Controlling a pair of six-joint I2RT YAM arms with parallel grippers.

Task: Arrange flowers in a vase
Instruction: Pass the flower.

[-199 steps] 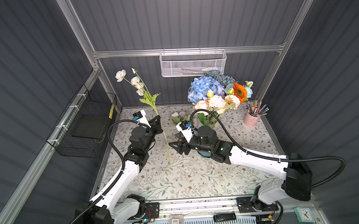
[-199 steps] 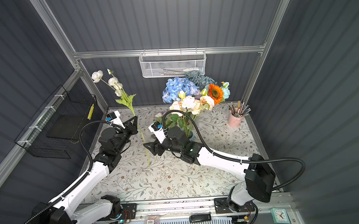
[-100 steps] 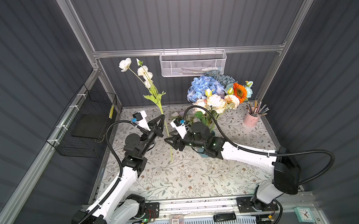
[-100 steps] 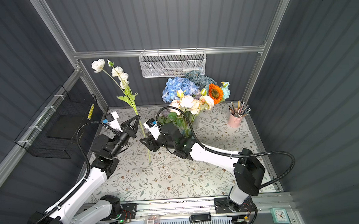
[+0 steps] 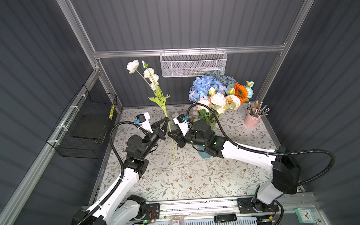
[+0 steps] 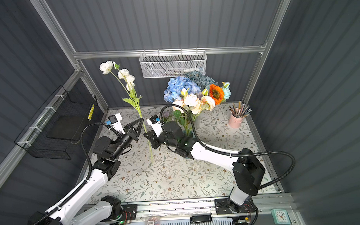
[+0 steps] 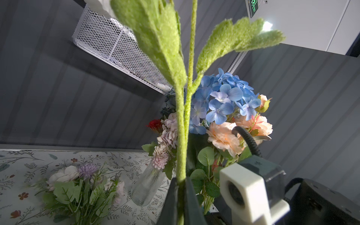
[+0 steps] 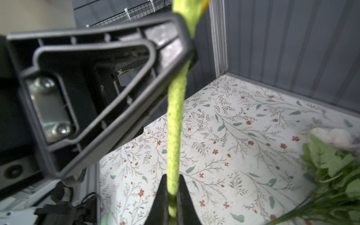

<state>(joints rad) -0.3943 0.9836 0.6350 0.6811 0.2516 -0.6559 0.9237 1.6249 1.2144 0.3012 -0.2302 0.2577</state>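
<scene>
A long green-stemmed white flower [image 5: 157,91] stands nearly upright over the table's back left, and both grippers hold its stem. My left gripper [image 5: 166,120] [image 7: 181,181] is shut on the stem. My right gripper [image 5: 172,136] [image 8: 172,179] is shut on the same stem just below it. The stem's end [image 6: 151,161] hangs near the tablecloth. Right of them stands a bouquet with blue hydrangea [image 5: 203,87] and an orange sunflower [image 5: 240,92]; its blue vase [image 5: 203,155] is mostly hidden behind my right arm. A ribbed glass vase [image 7: 146,187] holds lilac-pink blooms.
A loose bunch of flowers [image 7: 78,181] lies on the floral tablecloth near the back wall. A pink cup of pencils [image 5: 251,120] stands at the back right. A white mesh basket [image 5: 193,64] hangs on the back wall and a black wire basket [image 5: 89,124] on the left wall.
My left gripper has carried the white flower up and to the right. My right gripper, open a second ago, has reached the stem and shut on it below the left gripper.
</scene>
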